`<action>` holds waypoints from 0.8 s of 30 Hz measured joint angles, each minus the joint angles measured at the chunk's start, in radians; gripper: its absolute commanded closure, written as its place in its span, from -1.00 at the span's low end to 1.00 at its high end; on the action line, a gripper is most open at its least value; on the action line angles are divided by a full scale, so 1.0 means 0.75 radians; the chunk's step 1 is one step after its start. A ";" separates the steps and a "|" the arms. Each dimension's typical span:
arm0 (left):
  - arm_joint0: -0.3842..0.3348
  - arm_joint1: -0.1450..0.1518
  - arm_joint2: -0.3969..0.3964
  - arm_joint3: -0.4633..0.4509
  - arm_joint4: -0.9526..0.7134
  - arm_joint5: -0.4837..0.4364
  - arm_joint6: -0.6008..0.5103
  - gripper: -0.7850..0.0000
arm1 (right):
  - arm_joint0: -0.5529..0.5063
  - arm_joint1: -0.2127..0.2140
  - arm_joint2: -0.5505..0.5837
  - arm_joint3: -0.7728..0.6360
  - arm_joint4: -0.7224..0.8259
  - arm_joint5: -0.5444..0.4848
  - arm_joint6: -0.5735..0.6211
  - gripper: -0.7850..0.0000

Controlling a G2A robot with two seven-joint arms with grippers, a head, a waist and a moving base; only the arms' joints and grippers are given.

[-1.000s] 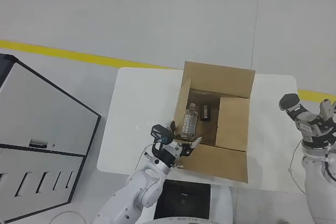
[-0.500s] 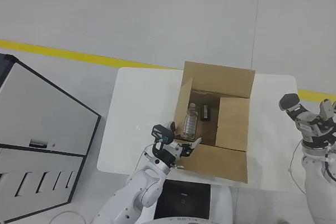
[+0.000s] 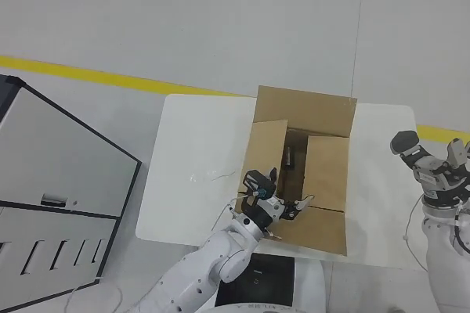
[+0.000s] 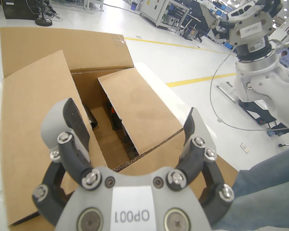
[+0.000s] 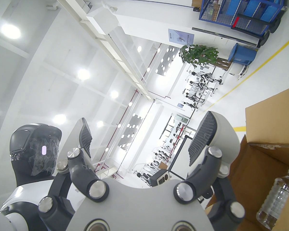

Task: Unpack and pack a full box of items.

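White table (image 3: 192, 149) bears the box (image 3: 305, 109) beneath the left gripper (image 3: 288, 196).

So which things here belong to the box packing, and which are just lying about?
Job: cardboard box; water bottle inside; dark item inside; left gripper, open above the box; right gripper, open beside the table.
Lying about: white table; grey cabinet; yellow floor line.

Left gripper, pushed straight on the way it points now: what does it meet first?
Most likely the inward-folded flap of the box, lying right ahead between the open fingers of the left gripper. Beside it a gap leads down to dark items; depth is hard to judge.
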 measured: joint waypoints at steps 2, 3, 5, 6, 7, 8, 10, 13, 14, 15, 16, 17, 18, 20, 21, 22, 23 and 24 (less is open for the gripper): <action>-0.042 -0.018 0.022 0.069 -0.054 0.026 -0.016 -1.00 | 0.000 0.000 0.000 0.000 0.000 0.000 0.000 -1.00; -0.059 -0.025 0.033 0.095 -0.063 0.043 -0.018 -1.00 | 0.000 0.000 0.000 0.000 0.000 0.000 0.000 -1.00; -0.092 -0.039 0.061 0.143 -0.024 0.094 -0.008 -1.00 | 0.000 0.000 0.000 0.000 0.000 0.000 0.000 -1.00; -0.102 -0.044 0.069 0.156 -0.012 0.114 0.000 -1.00 | 0.000 0.000 0.000 0.000 0.000 0.000 0.000 -1.00; -0.115 -0.051 0.075 0.172 0.001 0.140 0.013 -1.00 | 0.000 0.000 0.000 0.000 0.000 0.000 0.000 -1.00; -0.125 -0.054 0.077 0.183 0.018 0.162 0.024 -1.00 | 0.000 0.000 0.000 0.000 0.000 0.000 0.000 -1.00; -0.145 -0.063 0.088 0.200 0.054 0.200 0.039 -1.00 | 0.000 0.000 0.000 0.000 0.000 0.000 0.000 -1.00; -0.168 -0.075 0.089 0.218 0.046 0.224 0.025 -1.00 | 0.000 0.000 0.000 0.000 0.000 0.000 0.000 -1.00; -0.178 -0.079 0.086 0.227 0.030 0.228 0.011 -1.00 | 0.000 0.000 0.000 0.000 0.000 0.000 0.000 -1.00; -0.189 -0.084 0.084 0.237 0.014 0.230 -0.006 -1.00 | 0.000 0.000 0.000 0.000 0.000 0.000 0.000 -1.00; -0.207 -0.090 0.084 0.252 -0.005 0.229 -0.028 -1.00 | 0.000 0.000 0.000 0.000 0.000 0.000 0.000 -1.00; -0.222 -0.094 0.084 0.264 -0.018 0.227 -0.043 -1.00 | 0.000 0.000 0.000 0.000 0.000 0.000 0.000 -1.00; -0.238 -0.099 0.083 0.277 -0.031 0.224 -0.056 -1.00 | 0.000 0.000 0.000 0.000 0.000 0.000 0.000 -1.00; -0.270 -0.111 0.083 0.308 -0.074 0.214 -0.082 -1.00 | 0.000 0.000 0.000 0.000 0.000 0.000 0.000 -1.00; -0.281 -0.117 0.082 0.321 -0.100 0.211 -0.093 -1.00 | 0.000 0.000 0.000 0.000 0.000 0.000 0.000 -1.00; -0.298 -0.125 0.081 0.338 -0.133 0.210 -0.107 -1.00 | 0.000 0.000 0.000 0.000 0.000 0.000 0.000 -1.00; -0.309 -0.130 0.079 0.351 -0.154 0.214 -0.118 -1.00 | 0.000 0.000 0.000 0.000 0.000 0.000 0.000 -1.00; -0.319 -0.135 0.078 0.362 -0.176 0.220 -0.129 -1.00 | 0.000 0.000 0.000 0.000 0.000 0.000 0.000 -1.00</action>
